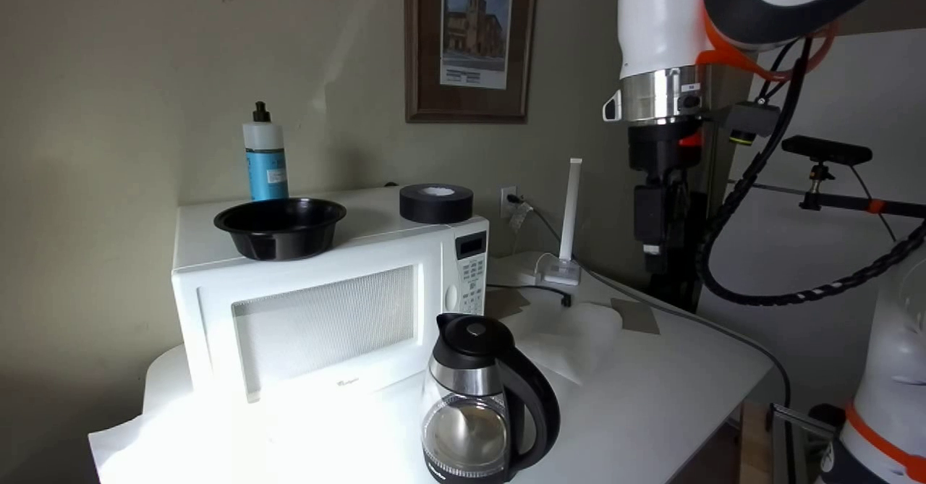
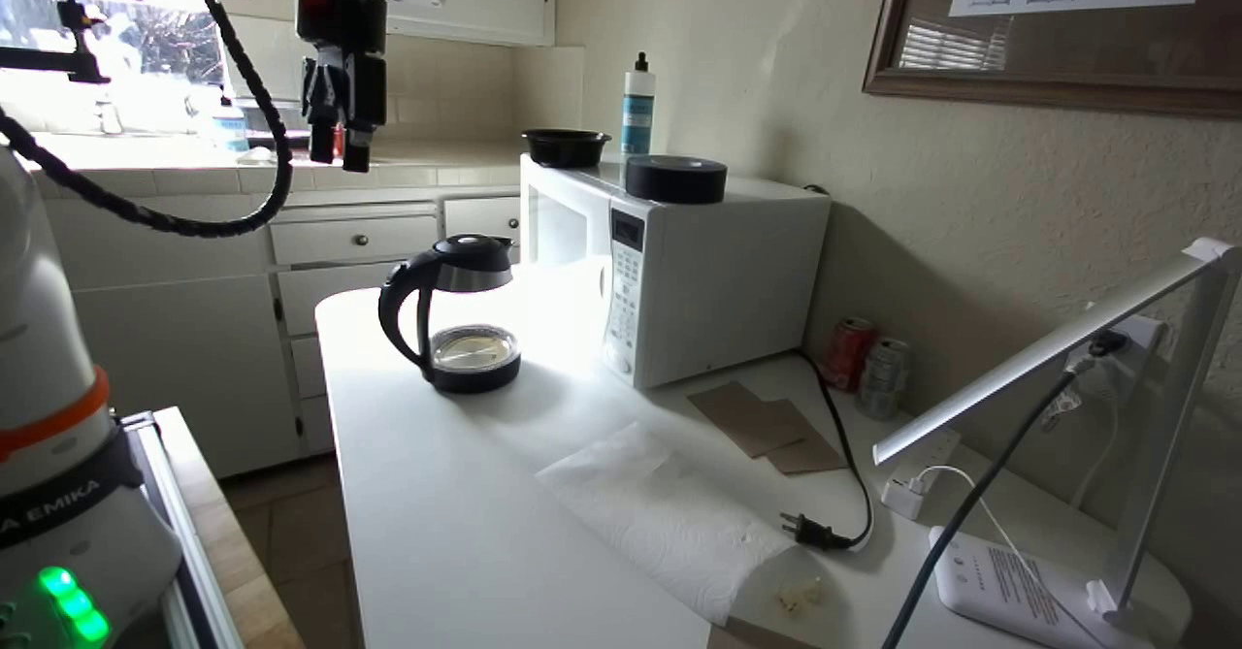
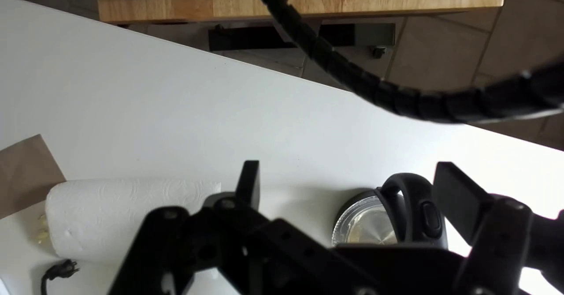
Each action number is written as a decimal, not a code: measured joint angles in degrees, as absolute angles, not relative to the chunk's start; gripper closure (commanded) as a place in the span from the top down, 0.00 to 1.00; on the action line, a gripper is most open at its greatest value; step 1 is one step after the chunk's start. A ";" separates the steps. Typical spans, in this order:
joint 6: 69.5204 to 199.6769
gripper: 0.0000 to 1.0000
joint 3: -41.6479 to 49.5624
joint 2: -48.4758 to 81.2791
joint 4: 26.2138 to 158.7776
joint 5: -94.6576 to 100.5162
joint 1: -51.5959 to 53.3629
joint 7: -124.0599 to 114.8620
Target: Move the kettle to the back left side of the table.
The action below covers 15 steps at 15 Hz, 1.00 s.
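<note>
The kettle (image 1: 466,404) stands upright on the white table (image 1: 622,404) in front of the microwave. It is clear glass with a black lid, black handle and metallic band. In an exterior view it (image 2: 466,309) stands near the table's far end, its handle toward the robot's side. My gripper (image 1: 657,252) is high above the table, pointing down and apart from the kettle. It also shows in an exterior view (image 2: 340,149). In the wrist view the gripper (image 3: 348,176) is open and empty. The kettle (image 3: 374,220) shows far below between the fingers, partly hidden by the gripper body.
The white microwave (image 1: 325,325) bears a black bowl (image 1: 282,231), a blue bottle (image 1: 266,166) and a black round roll (image 1: 435,204). A paper towel roll (image 2: 679,523), a plug (image 2: 815,533), cans (image 2: 864,363) and a lamp (image 2: 1160,416) are on the table.
</note>
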<state>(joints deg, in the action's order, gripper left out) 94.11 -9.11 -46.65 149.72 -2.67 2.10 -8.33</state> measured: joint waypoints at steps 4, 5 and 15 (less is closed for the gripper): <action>94.63 1.00 -8.95 -46.66 149.84 -2.48 2.08 -8.46; 96.86 1.00 -8.89 -46.70 150.14 -2.98 2.07 -9.29; 124.78 1.00 -17.61 -42.28 157.98 -9.77 5.21 -24.74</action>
